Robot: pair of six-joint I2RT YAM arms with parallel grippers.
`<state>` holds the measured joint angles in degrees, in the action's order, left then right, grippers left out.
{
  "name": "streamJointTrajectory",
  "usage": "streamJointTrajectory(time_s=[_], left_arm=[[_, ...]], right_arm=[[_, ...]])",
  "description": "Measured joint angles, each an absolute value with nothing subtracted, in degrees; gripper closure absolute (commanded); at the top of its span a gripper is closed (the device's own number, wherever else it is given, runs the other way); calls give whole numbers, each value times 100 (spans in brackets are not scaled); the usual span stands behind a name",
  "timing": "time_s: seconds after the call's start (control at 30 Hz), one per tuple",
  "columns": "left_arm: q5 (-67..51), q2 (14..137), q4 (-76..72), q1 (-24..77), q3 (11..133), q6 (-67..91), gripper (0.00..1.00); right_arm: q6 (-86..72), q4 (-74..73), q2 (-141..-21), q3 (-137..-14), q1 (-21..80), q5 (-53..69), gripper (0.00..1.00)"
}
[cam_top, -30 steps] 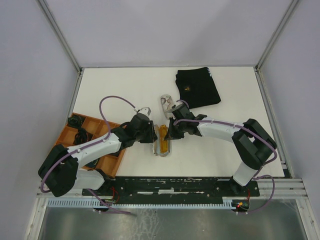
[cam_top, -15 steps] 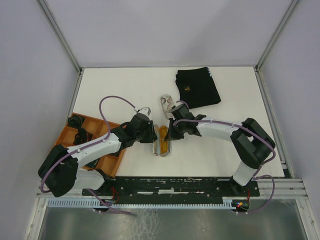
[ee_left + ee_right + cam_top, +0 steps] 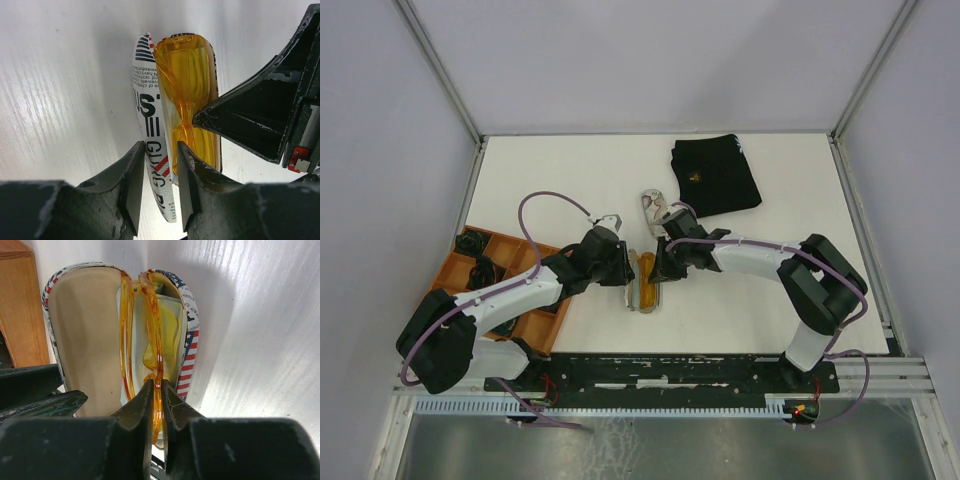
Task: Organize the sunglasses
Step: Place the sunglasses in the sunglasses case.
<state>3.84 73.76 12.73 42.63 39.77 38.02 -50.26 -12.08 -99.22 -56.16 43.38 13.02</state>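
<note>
orange sunglasses (image 3: 150,340) standing on edge inside the open printed case (image 3: 150,110), mid-table
we'd hold the left gripper (image 3: 160,155) clamped on the case wall so nothing tips, and with the right gripper (image 3: 156,387) pinched on the frame's bridge, settle the pair low before letting go. the wooden tray (image 3: 20,305) crowds the case's left side; bare table opens rightward, so we'd withdraw there.

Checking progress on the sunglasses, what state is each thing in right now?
printed glasses case: open, one half pinched
orange sunglasses: folded, on edge inside it
left gripper: shut on the printed glasses case
right gripper: shut on the orange sunglasses
second glasses case: closed
black cloth: folded
</note>
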Motion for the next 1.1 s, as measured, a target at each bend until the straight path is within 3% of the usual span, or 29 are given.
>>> streamJointTrajectory(time_s=[0.53, 1.1], left_arm=[[381, 7343, 1273, 4263, 3977, 3802, 61], [276, 7343, 1273, 4263, 3977, 3802, 61]], right_arm=[[-4703, -1798, -9780, -5885, 4338, 1055, 66], [-4311, -2095, -9336, -5902, 4338, 598, 61]])
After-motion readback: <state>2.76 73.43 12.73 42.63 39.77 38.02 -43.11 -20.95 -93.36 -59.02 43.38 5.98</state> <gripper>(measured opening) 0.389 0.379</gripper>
